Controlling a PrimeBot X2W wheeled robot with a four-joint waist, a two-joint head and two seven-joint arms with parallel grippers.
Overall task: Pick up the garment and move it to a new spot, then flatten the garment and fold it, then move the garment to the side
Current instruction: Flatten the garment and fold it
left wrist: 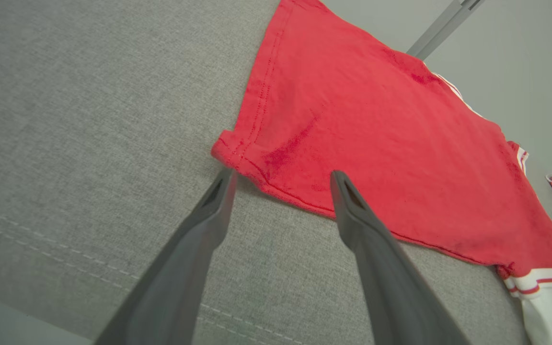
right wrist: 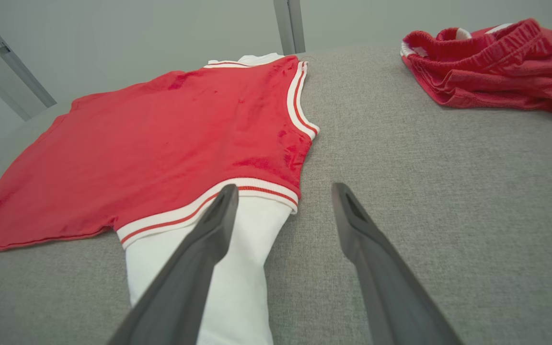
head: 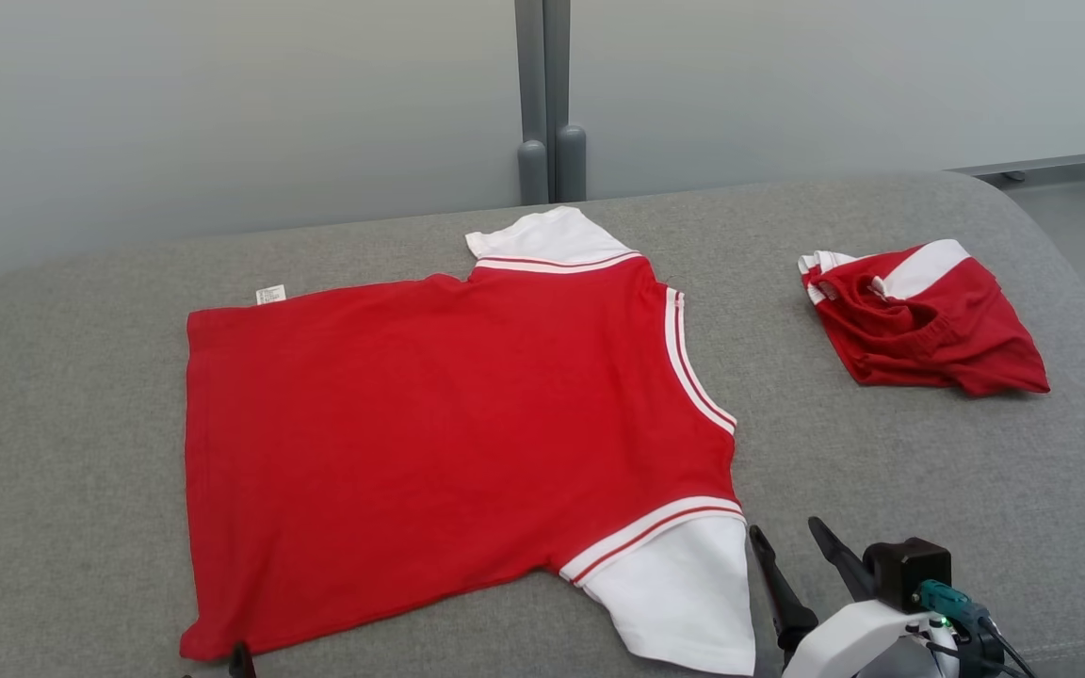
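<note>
Here, nearest to the robot, the left gripper [left wrist: 283,173] hovered with its fingers apart at the near left hem corner [left wrist: 237,153] of the garment. One fingertip was just beside that corner and the other was over the near hem. The right gripper [right wrist: 284,188] also had its fingers apart and held nothing. One finger lay over the near white sleeve [head: 684,593], the other over the bare grey desk [head: 882,452].

The garment [head: 448,414], a red shirt with white sleeves, lay spread flat in the middle of the desk. Its long axis ran from left to right: the hem pointed left, the collar [head: 698,363] pointed right, and the sleeves pointed near and far. A small white label [head: 270,295] stuck out at the far left corner, and the second sleeve [head: 547,235] was at the far edge.

I judge that the flattening was done and the folding was about to begin. The next move would call for both grippers to go down, close on the near edge and carry it over toward the far side.

Far right, well apart, lay bunched red shorts [head: 919,320].
</note>
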